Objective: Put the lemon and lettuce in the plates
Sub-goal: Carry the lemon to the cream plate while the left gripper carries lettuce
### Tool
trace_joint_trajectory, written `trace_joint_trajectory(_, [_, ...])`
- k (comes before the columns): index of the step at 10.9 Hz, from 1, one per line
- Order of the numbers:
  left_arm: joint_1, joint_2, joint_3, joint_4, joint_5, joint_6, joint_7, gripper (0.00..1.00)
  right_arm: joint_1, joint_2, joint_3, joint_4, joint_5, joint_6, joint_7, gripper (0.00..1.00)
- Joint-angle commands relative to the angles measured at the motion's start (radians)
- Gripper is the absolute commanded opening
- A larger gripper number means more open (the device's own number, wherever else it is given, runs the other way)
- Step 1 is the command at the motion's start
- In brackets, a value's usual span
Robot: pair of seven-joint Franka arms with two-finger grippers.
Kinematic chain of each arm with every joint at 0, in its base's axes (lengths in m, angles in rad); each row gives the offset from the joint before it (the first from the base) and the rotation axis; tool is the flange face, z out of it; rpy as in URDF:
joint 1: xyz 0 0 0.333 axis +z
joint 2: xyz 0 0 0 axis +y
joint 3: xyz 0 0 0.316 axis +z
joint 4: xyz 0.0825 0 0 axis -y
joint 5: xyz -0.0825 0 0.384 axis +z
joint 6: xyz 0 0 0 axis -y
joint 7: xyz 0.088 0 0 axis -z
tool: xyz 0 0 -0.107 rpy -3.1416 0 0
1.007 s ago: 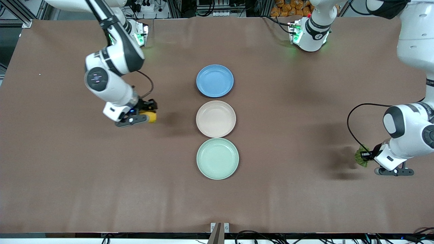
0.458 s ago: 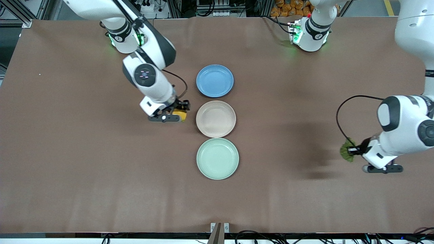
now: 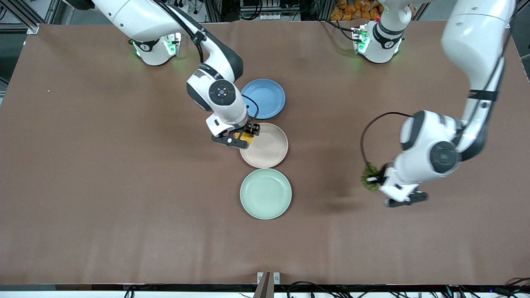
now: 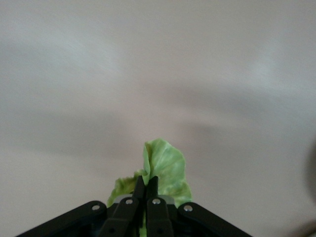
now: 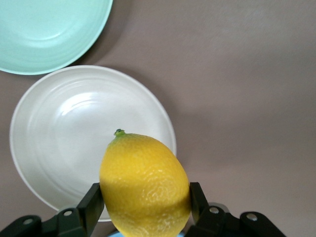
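lemon and lettuce are gripped, plainly visible in right and left fingers.

A robotics lab. Two white arms are bolted to a brown-covered counter, with aluminium framing and power strips along its edge.

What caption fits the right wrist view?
Right gripper holds the lemon over the beige plate's rim, mint plate alongside.
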Motion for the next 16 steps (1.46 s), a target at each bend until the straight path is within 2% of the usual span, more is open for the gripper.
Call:
trace_joint_trajectory(1, [-0.134, 0.011, 0.014, 0.006, -0.01, -0.012, -0.204, 0.0, 0.114, 0.071, -0.055, 0.122, -0.026, -0.022, 0.187, 0.0])
trace_joint_trajectory(4, [-0.224, 0.062, 0.014, 0.055, -0.013, -0.002, -0.321, 0.0, 0.172, 0.111, -0.091, 0.157, -0.029, -0.011, 0.275, 0.0])
trace_joint_trajectory(7, [-0.305, 0.088, 0.018, 0.074, -0.01, 0.037, -0.418, 0.0, 0.183, 0.162, -0.11, 0.186, -0.043, 0.029, 0.276, 0.0])
trace_joint_trajectory(8, [-0.314, 0.088, 0.018, 0.074, -0.011, 0.055, -0.433, 0.0, 0.185, 0.169, -0.119, 0.186, -0.055, 0.058, 0.276, 0.04])
trace_joint_trajectory(10, [-0.328, 0.09, 0.018, 0.076, -0.013, 0.087, -0.454, 0.0, 0.183, 0.175, -0.147, 0.186, -0.06, 0.061, 0.267, 0.56])
trace_joint_trajectory(11, [-0.348, 0.106, 0.021, 0.079, -0.013, 0.104, -0.462, 0.0, 0.183, 0.174, -0.164, 0.186, -0.06, 0.06, 0.261, 0.64])
trace_joint_trajectory(12, [-0.362, 0.134, 0.023, 0.103, -0.013, 0.13, -0.482, 0.0, 0.177, 0.169, -0.173, 0.186, -0.057, 0.058, 0.262, 1.0])
trace_joint_trajectory(14, [-0.38, 0.169, 0.024, 0.134, -0.011, 0.187, -0.519, 0.0, 0.172, 0.162, -0.194, 0.186, -0.057, 0.049, 0.262, 1.0])
trace_joint_trajectory(16, [-0.383, 0.197, 0.026, 0.134, -0.008, 0.309, -0.559, 0.0, 0.166, 0.13, -0.208, 0.191, -0.055, 0.009, 0.258, 1.0])
